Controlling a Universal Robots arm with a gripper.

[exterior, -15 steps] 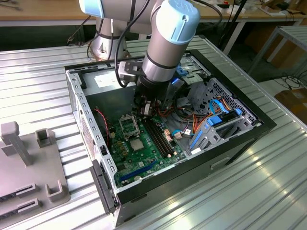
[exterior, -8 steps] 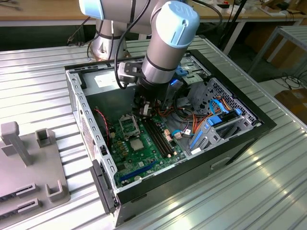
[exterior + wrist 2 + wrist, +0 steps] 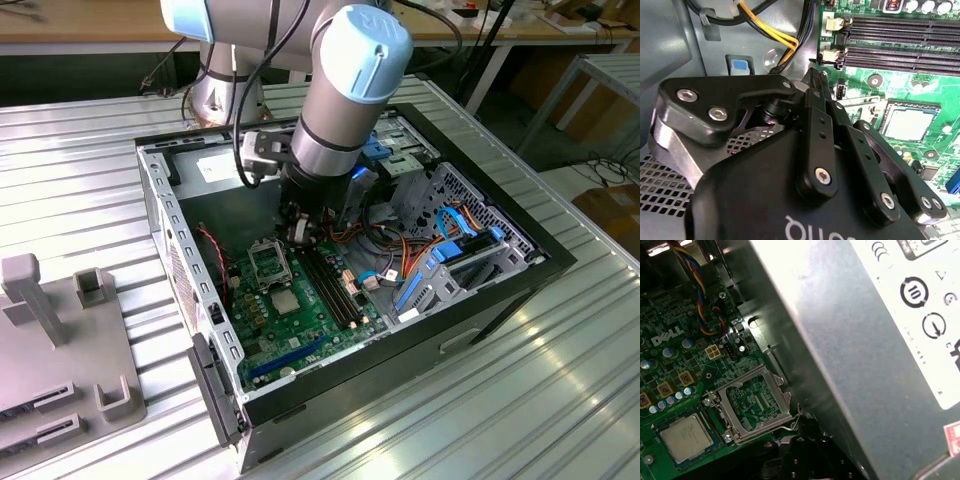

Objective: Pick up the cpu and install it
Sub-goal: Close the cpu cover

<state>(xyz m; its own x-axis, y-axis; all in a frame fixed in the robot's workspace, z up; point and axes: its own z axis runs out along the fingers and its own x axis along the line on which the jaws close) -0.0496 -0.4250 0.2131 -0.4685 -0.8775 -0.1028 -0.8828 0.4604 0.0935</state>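
the arm reaches down into the open computer case (image 3: 160, 215) that lies on the ribbed metal worktop (image 3: 70, 180); in the exterior view the end effector (image 3: 297, 228) hangs in the middle of the frame, low over the green motherboard (image 3: 290, 335) and close to the memory slots (image 3: 335, 285); its linkage shows in the second wrist view, and the tips are together.

the cpu (image 3: 686, 436), a small silver-grey square, lies in the lower left of the first wrist view and at the right of the second wrist view (image 3: 910, 124); it appears to rest in its socket on the board, and nothing is gripping it; beside it the metal retention frame (image 3: 755, 402) stands tilted open.

the space is tight; the grey power-supply box (image 3: 850, 340) is just beside the tool, and loose coloured cables (image 3: 775, 32) run near it; a sideways drift could snag a wire or knock the open frame; a careless press on the chip could misseat it or harm the socket beneath.
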